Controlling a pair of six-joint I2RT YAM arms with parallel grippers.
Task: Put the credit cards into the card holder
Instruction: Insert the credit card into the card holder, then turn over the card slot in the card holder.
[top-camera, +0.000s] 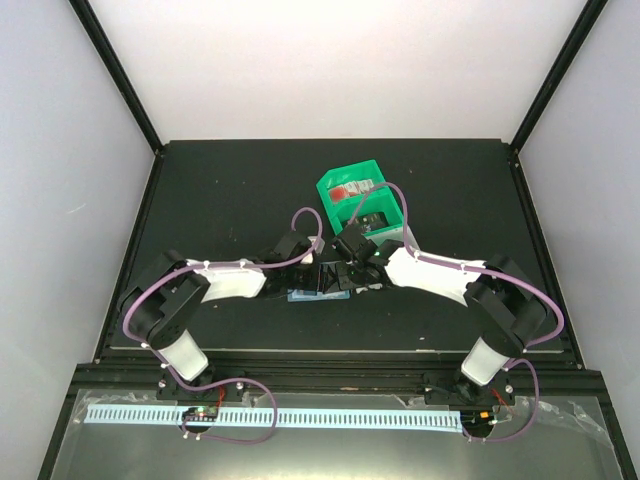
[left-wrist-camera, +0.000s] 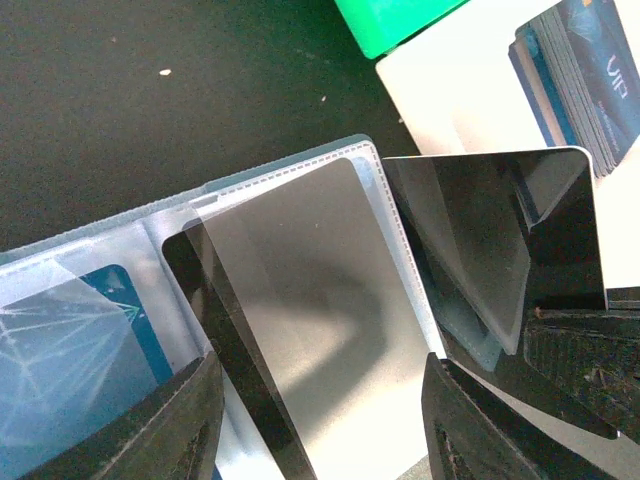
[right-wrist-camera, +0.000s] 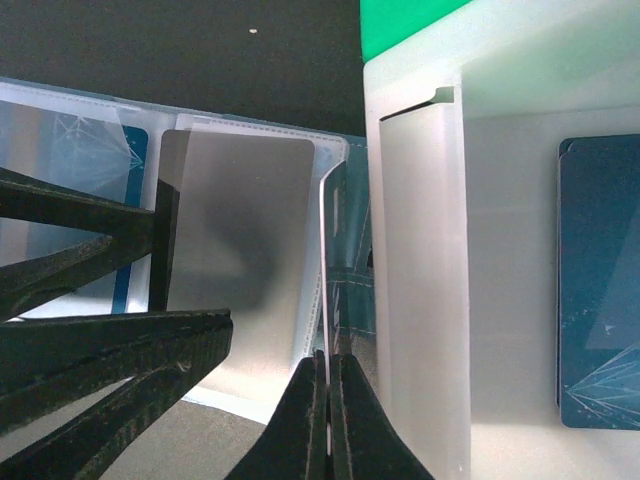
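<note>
Black table (top-camera: 220, 200) inside a white-walled booth, with the card holder (top-camera: 312, 295) lying open near the middle of it, between the two arms. In the left wrist view its clear pockets face up. One pocket has a dark card (left-wrist-camera: 300, 310) showing grey through the frosted plastic, and the pocket to its left has a blue card (left-wrist-camera: 90, 330).

The left gripper (left-wrist-camera: 322, 400) has its fingers well apart, one on each side of the filled pocket. I cannot tell whether they press on its edges.

The right gripper (right-wrist-camera: 328, 375) is pinched tight on the bottom edge of a black card (left-wrist-camera: 560, 240). That card stands on edge just beside the right seam of the pocket, and contact with the plastic cannot be made out.

Further out, a white bin (right-wrist-camera: 415, 300) holds a stack of blue cards (left-wrist-camera: 590, 80), and a green bin (top-camera: 385, 175) sits behind it.

Several things could go wrong, as I judge it:
- **Wrong pocket:** the black card is next to a pocket that is already full, so it could hit the stitched seam or the card inside instead of finding a free opening.
- **Weak grip:** it is held by a narrow strip, so a push against the plastic could turn it or slip it out.
- **Holder shifting:** if the holder is not pinned, it may slide or its pocket may buckle.
- **Crowded fingers:** the two sets of fingers are close enough together to knock each other
</note>
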